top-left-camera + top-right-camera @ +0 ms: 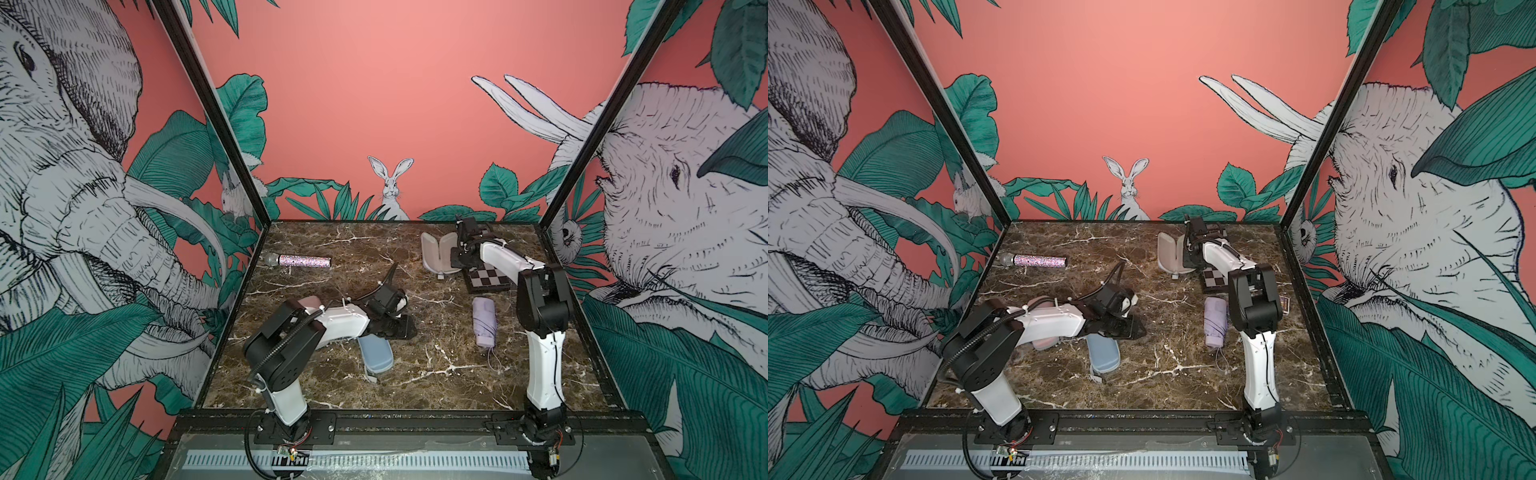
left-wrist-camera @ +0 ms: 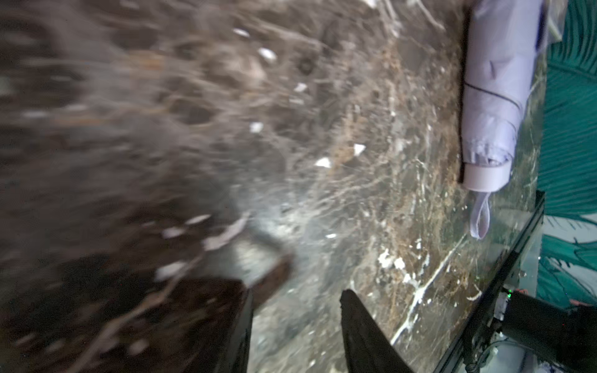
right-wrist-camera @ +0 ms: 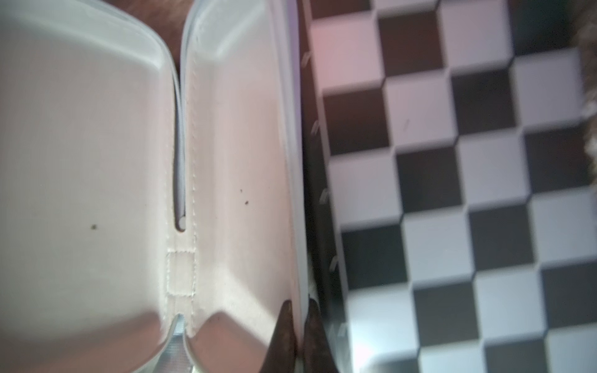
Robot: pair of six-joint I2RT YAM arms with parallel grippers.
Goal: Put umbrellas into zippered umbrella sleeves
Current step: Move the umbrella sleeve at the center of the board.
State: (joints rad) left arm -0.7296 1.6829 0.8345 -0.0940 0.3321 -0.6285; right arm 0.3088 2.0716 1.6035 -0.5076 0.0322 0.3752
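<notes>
Wrist-only: right hand [image 3: 299, 303] on case [image 3: 232, 145] rim

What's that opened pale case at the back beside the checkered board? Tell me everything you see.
The open case is a hard clamshell, spread like a book at the back of the table, beside the checkered board. Its inside is smooth, pale grey-white and empty, with a stitched hinge strip; the rim looks lilac, and a small strap sticks out at its near end. The right gripper is shut on the rim of the half nearest the board.
</notes>
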